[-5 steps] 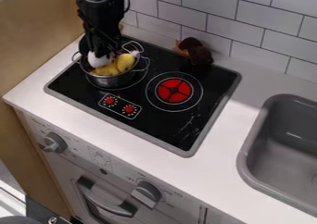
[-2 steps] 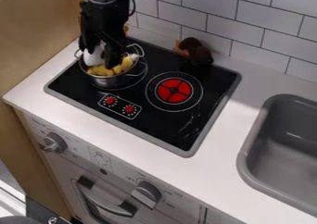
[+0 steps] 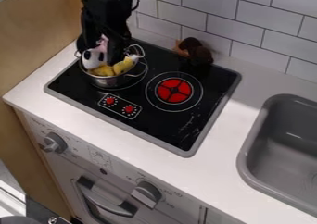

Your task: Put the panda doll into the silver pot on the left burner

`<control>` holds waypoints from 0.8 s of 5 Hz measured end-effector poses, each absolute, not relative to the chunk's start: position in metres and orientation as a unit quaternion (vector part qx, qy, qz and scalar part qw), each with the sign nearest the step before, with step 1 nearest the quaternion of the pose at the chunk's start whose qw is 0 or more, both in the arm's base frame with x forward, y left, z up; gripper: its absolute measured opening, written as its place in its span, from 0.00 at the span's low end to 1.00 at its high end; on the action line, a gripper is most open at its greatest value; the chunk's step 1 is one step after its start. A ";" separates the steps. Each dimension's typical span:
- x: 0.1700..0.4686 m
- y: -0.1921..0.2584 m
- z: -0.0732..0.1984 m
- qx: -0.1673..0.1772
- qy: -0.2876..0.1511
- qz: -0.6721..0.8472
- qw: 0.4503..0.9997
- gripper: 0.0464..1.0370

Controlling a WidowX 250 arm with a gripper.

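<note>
Toppling outward threatens the panda doll (image 3: 93, 59), high at the left side of the silver pot (image 3: 110, 83), where the yellow contents (image 3: 104, 71) may prop it up. The tool (image 3: 99, 56) is opening at the doll; a snag could drag it out.

Panda doll turned at the silver pot, claw shifted.
The black-and-white plush panda doll (image 3: 93, 58), a plain white shape earlier, now shows dark patches and a bit of pink at its upper part, so it has turned at the shiny silver metal pot (image 3: 112, 82). The black claw (image 3: 104, 55) and its arm sit slightly farther right and up in view than at first, and the claw's dark lower part covers more of the soft yellow toy (image 3: 123, 65).
</note>
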State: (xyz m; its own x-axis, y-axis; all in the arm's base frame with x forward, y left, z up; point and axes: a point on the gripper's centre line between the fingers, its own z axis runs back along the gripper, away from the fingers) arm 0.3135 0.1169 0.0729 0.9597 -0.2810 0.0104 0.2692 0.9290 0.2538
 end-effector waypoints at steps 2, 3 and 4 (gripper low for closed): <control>0.312 0.104 0.086 0.128 0.000 -0.137 0.982 0.96; 0.312 0.095 0.101 0.128 0.007 -0.126 0.984 0.96; 0.310 0.085 0.109 0.108 0.023 -0.108 0.988 0.96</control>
State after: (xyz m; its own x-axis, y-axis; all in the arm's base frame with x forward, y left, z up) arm 0.3101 0.0845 0.1085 0.9757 -0.2082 -0.0688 0.2181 0.9535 0.2080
